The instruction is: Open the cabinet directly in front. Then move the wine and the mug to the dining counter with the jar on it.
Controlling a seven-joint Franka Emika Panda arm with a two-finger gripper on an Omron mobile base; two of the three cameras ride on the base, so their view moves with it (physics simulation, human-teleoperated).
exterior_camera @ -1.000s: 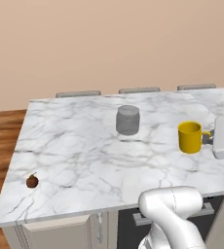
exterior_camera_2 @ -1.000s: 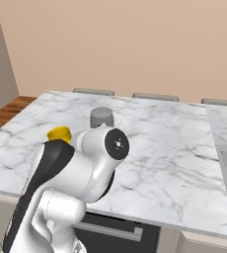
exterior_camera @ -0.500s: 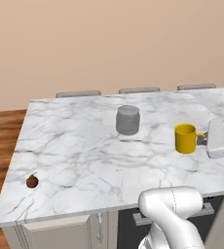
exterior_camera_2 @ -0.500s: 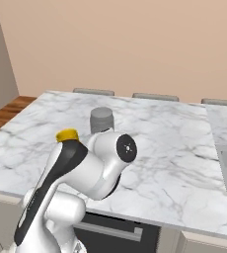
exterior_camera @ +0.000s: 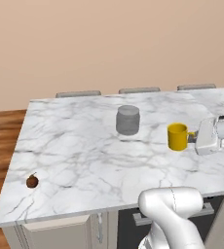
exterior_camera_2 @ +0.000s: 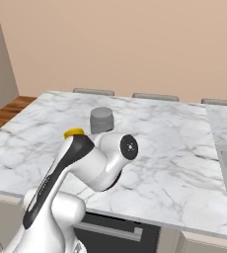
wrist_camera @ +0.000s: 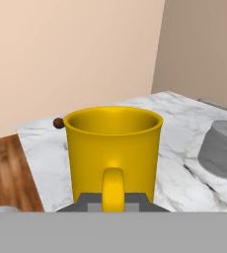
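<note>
hand view gives you the mug point(wrist_camera: 113, 150) upright and dead ahead, its handle facing you with the gripper point(wrist_camera: 113, 201) clamped on that handle. from the left base view you see the mug point(exterior_camera: 177, 136) held above the dining counter point(exterior_camera: 75, 155), the gripper point(exterior_camera: 196, 138) at its right side. you find the jar point(exterior_camera: 128, 119) near it, to the left and a little farther back. look to the counter's near left corner for a small dark red fruit point(exterior_camera: 32, 181).
</note>
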